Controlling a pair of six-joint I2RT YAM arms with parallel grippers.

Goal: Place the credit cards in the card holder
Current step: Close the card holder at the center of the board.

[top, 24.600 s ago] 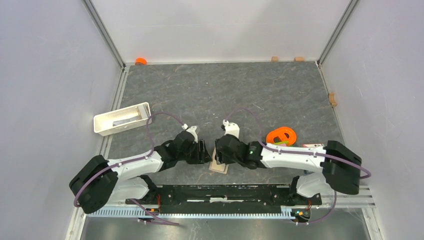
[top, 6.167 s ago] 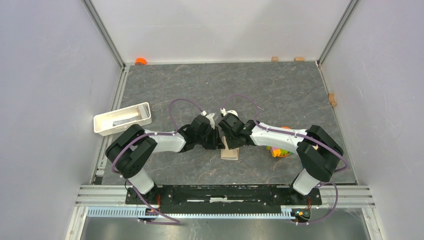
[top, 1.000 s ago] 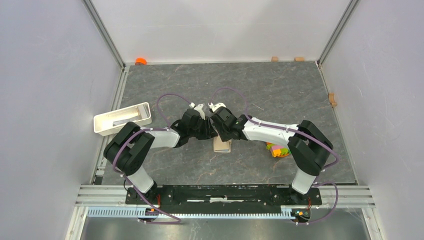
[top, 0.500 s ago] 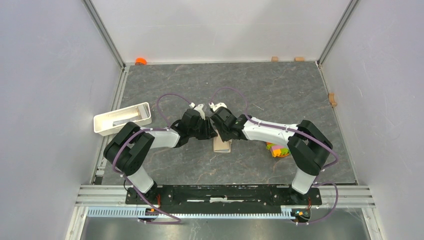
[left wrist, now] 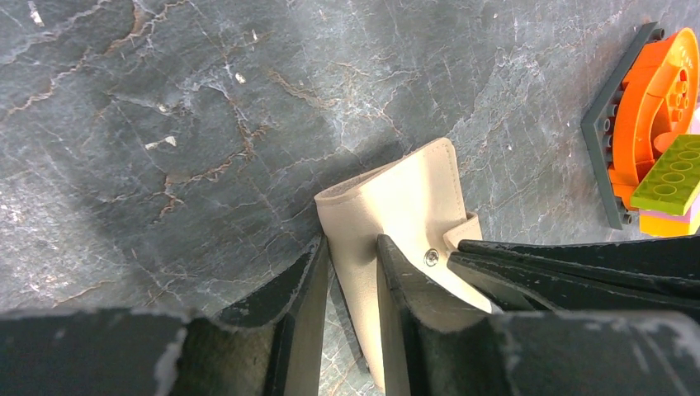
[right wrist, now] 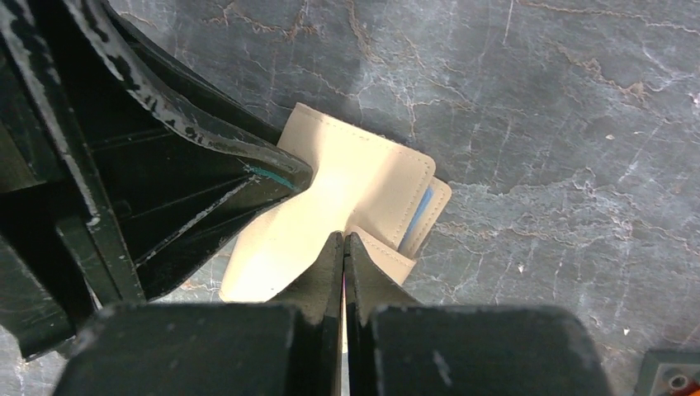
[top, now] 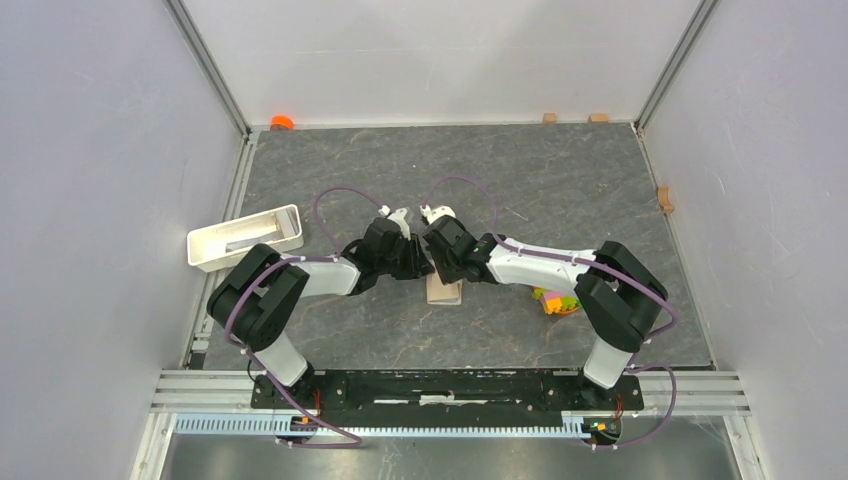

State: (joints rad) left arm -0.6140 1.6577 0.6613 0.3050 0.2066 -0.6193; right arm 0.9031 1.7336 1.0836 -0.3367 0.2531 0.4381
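From the left wrist camera, I saw the left gripper (left wrist: 352, 243) clamped across the folded side of the card holder (left wrist: 396, 194), one finger on either face. The beige cover ran forward from the fingertips and sat at a tilt over the grey table (left wrist: 165, 124). Just to the right of the fingers I could see the snap stud (left wrist: 429, 257) and the tab (left wrist: 462, 231). The toy bricks (left wrist: 673, 169) lay further right, well apart.

From the right wrist camera, the right gripper (right wrist: 342, 243) had its fingers pressed together at the holder's tab edge. I could not tell whether the tab was actually caught between them. Only this view showed a thin blue edge (right wrist: 417, 216) inside the fold, just right of the fingertips. It might have been a card or only the pocket lining.

The top camera gave me what neither wrist did. Both arms met over the holder, which was near the middle of the table. The white tray (top: 250, 250) sat well off to the left gripper's outer side. Something pale lay in it, too small to name.

I saw no loose card in any view. My reading was that the loading was mostly done and the holder was folded over. Fastening the snap looked like what was left. I could not count the cards inside.
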